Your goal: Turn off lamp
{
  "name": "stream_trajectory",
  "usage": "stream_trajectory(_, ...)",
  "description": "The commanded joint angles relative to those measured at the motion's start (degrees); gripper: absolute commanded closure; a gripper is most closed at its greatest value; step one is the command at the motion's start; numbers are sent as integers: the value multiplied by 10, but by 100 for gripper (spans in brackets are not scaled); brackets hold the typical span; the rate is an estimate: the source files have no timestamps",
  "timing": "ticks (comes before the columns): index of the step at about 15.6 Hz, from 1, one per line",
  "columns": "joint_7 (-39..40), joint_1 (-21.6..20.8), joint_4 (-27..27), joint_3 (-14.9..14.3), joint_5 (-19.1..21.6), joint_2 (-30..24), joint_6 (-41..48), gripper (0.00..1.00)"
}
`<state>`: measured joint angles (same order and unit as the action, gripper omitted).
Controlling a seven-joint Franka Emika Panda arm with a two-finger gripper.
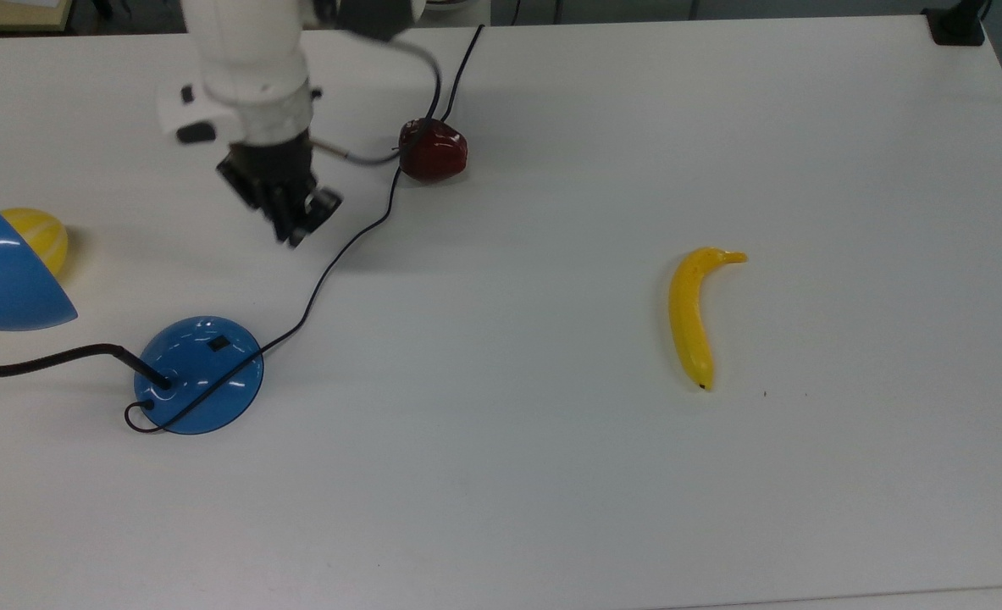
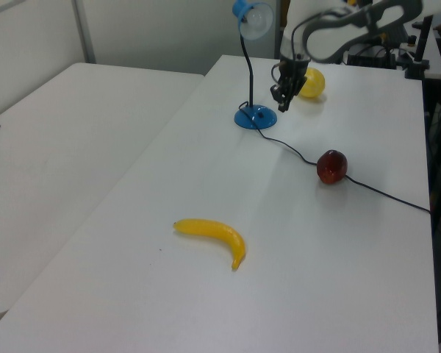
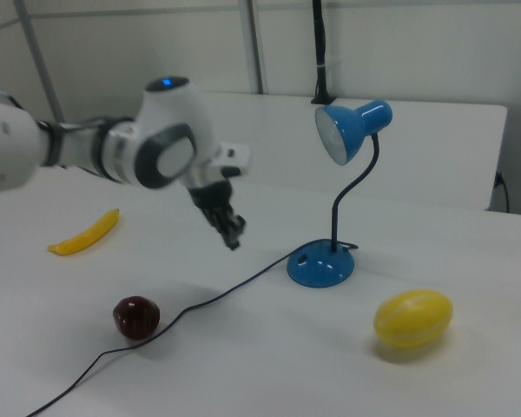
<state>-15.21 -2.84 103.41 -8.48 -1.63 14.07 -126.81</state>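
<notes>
The lamp stands at the top view's left: its glossy blue dome base point(image 1: 198, 374) carries a small black switch point(image 1: 218, 344), and a black bendy neck leads to the blue cone shade point(image 1: 1, 271). In the right view the base point(image 3: 321, 265) sits under the shade point(image 3: 352, 129), whose inside looks dim. My gripper point(image 1: 293, 230) hangs above the table, up and to the right of the base in the top view, apart from the lamp. Its fingers are slightly open and hold nothing. The left view has the gripper point(image 2: 283, 101) just right of the base point(image 2: 254, 116).
The lamp's black cord point(image 1: 331, 263) runs across the table past a dark red apple point(image 1: 433, 148). A yellow round fruit point(image 1: 39, 237) lies behind the shade. A banana point(image 1: 694, 313) lies far to the top view's right. The table edge is near the bottom.
</notes>
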Motion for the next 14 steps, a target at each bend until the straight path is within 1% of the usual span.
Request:
stream_trajectory(1,92,-36,42,-8,8,-98,116,70)
stream_trajectory(3,126,-48,41,-9,24,-134,179,58)
stream_trajectory(4,136,-51,38,-9,30,-148,208,40)
stream_trajectory(5,141,-52,36,-9,31,-160,236,12)
stream_trajectory(6,143,-52,33,-9,31,-172,258,0)
stream_trajectory(8,160,-52,30,-9,32,-184,276,0)
stream_trajectory(11,162,-51,7,-12,31,-186,292,0)
stream_trajectory(14,155,-50,4,-13,31,-186,293,0)
